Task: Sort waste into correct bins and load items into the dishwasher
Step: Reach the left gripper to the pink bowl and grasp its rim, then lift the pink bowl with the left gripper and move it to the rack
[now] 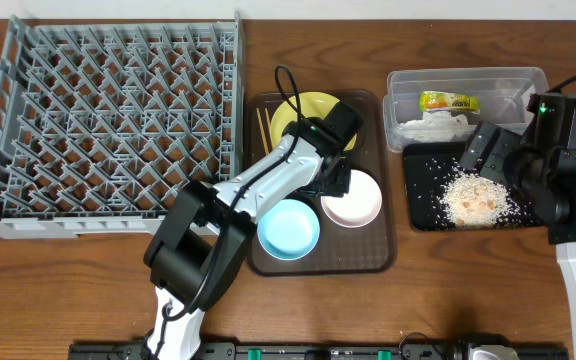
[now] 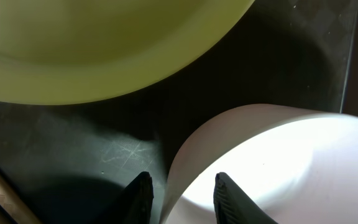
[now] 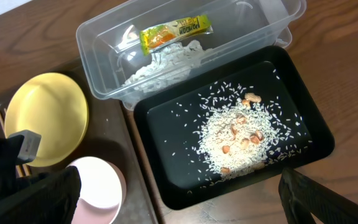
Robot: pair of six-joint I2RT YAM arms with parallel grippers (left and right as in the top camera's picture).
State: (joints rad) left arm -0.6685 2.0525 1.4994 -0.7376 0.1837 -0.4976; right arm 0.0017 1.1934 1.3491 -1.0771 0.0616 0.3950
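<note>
Straddling white bowl (image 2: 278, 162) rim, left fingers (image 2: 140, 199) parted | right fingers (image 3: 331, 199) parted, empty | brown wooden table (image 1: 448, 295)

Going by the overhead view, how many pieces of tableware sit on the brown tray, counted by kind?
Plates: 1, the yellow plate
Bowls: 2, the light blue bowl and the white bowl
Chopsticks: 2
Total: 5 in view

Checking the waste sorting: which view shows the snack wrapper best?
The right wrist view: the snack wrapper lies large and unobstructed in the clear tub. Overhead shows it small; the left wrist view misses it.
</note>
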